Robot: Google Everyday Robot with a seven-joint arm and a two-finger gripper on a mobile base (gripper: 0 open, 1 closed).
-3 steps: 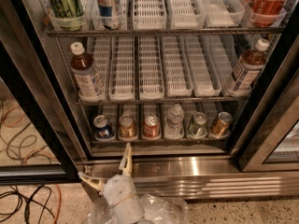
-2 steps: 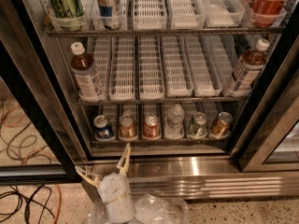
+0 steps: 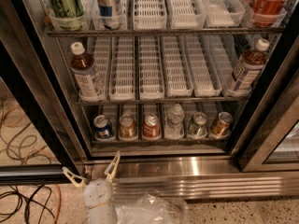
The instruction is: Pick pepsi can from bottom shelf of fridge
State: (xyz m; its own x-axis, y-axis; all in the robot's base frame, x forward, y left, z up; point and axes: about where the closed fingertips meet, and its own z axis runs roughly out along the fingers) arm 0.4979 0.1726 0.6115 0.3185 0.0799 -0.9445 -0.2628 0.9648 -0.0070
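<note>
The pepsi can [image 3: 102, 127], blue with a silver top, stands at the far left of the bottom shelf [image 3: 159, 140] of the fridge [image 3: 154, 69], behind the steel sill [image 3: 163, 164]. To its right stand an orange-brown can [image 3: 127, 126] and a red can [image 3: 151, 126]. My gripper [image 3: 91, 169] is low in front of the sill, below the pepsi can and apart from it. Its two pale fingers [image 3: 112, 164] are spread open and empty.
A clear bottle [image 3: 174, 121], a green can [image 3: 198, 125] and a gold can [image 3: 220, 124] fill the rest of the bottom shelf. Brown bottles [image 3: 86, 77] stand on the rack above. Black door frames [image 3: 35, 97] flank the opening. Cables [image 3: 23, 139] lie on the floor at left.
My gripper has shifted slightly left and down in the picture, and the camera's view of the fridge is unchanged. Nothing on the shelves has moved.
</note>
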